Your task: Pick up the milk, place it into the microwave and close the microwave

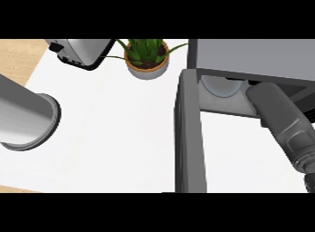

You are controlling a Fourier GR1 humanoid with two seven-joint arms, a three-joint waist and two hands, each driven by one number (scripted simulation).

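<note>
Microwave at upper right of white worktop, grey top, cavity facing down-view. Door swung fully open, edge-on, running from cavity's left corner toward lower edge of view. Right forearm in from lower right, reaching into cavity; right robot hand inside, hidden by microwave top, so can't tell if fingers open or curled, nor what held. Milk not visible anywhere; possibly inside w/ the hand, can't tell. Pale round turntable partly seen on cavity floor, just left of forearm. Tall grey cylinder standing at left edge, left forearm and left robot hand out of view. Potted plant behind door, left of microwave. Toaster at upper left, near plant.
</note>
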